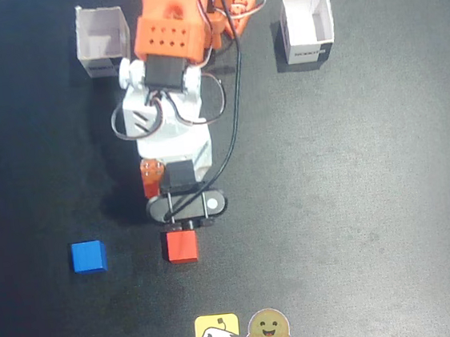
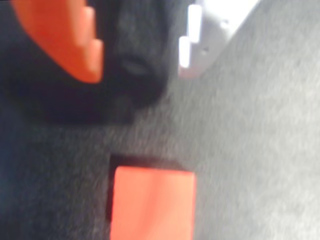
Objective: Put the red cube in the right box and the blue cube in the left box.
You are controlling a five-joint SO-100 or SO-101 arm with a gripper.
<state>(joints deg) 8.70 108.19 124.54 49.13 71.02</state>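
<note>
The red cube (image 1: 181,246) lies on the dark mat at the front centre of the fixed view. In the wrist view it (image 2: 152,205) sits at the bottom edge, just ahead of the fingers and apart from them. My gripper (image 2: 140,65) is open and empty, with an orange finger (image 2: 75,40) on the left and a white finger (image 2: 200,35) on the right. In the fixed view the wrist (image 1: 187,207) hovers right behind the red cube and hides the fingertips. The blue cube (image 1: 88,256) lies to the left of the red cube.
Two open white boxes stand at the back of the fixed view, one at the left (image 1: 103,40) and one at the right (image 1: 307,27). Two stickers (image 1: 217,334) (image 1: 268,330) lie at the front edge. The arm's base is at the top centre.
</note>
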